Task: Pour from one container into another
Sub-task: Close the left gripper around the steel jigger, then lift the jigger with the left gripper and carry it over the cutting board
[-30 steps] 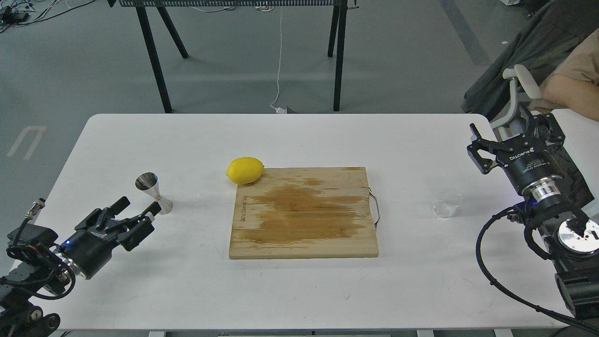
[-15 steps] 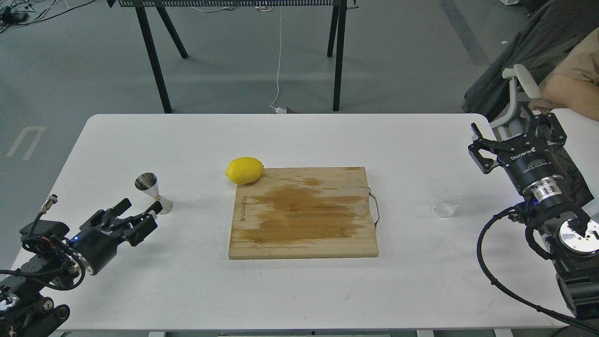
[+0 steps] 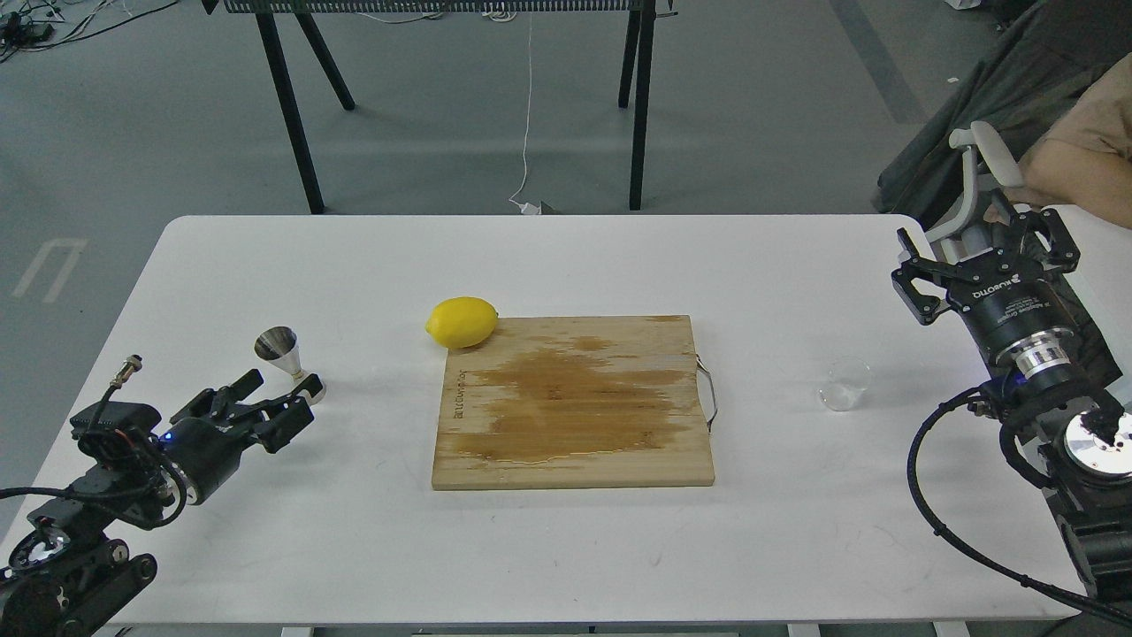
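Left gripper (image 3: 272, 405) lower, nearer — jaws apart, just short of jigger (image 3: 287, 361).

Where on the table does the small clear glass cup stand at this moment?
In the head view the glass cup stands upright on the white table's right side, right of the wooden cutting board's metal handle and below the right gripper, untouched.

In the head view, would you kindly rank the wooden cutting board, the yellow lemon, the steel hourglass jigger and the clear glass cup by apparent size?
1. Wooden cutting board
2. Yellow lemon
3. Steel hourglass jigger
4. Clear glass cup, close to the jigger in size, so that order is unsure.
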`<control>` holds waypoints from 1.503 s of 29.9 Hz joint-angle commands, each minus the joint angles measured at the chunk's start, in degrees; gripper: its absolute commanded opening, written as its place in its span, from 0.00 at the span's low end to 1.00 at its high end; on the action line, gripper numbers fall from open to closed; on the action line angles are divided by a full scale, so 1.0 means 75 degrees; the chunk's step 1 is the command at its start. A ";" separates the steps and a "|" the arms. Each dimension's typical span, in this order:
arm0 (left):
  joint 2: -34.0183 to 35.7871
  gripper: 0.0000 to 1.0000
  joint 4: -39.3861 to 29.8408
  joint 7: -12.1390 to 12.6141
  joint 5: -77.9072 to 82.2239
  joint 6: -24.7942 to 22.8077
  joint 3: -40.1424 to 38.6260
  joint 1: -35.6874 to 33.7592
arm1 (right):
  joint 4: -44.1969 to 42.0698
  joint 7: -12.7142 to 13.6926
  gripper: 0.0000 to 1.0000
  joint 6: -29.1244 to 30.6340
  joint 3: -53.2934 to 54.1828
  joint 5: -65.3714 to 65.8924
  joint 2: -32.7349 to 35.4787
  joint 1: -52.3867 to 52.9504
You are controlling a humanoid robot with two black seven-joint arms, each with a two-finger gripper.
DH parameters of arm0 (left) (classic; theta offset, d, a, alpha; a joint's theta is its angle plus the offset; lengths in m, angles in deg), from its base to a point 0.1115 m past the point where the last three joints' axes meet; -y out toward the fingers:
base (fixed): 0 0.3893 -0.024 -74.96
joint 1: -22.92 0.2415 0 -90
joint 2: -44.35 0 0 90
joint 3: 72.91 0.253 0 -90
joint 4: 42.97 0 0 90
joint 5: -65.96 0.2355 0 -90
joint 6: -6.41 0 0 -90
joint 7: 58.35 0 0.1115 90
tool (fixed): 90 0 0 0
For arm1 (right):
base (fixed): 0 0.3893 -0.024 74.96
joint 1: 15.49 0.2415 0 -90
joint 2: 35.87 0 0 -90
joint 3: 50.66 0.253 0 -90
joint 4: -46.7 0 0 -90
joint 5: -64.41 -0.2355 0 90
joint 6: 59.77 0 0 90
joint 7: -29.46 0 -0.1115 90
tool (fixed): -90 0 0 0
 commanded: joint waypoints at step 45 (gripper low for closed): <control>-0.1544 0.40 0.3089 0.0000 -0.0049 0.0030 0.1020 -0.1629 | -0.0013 0.0000 0.99 0.0000 0.0023 -0.0012 0.0103 -0.0019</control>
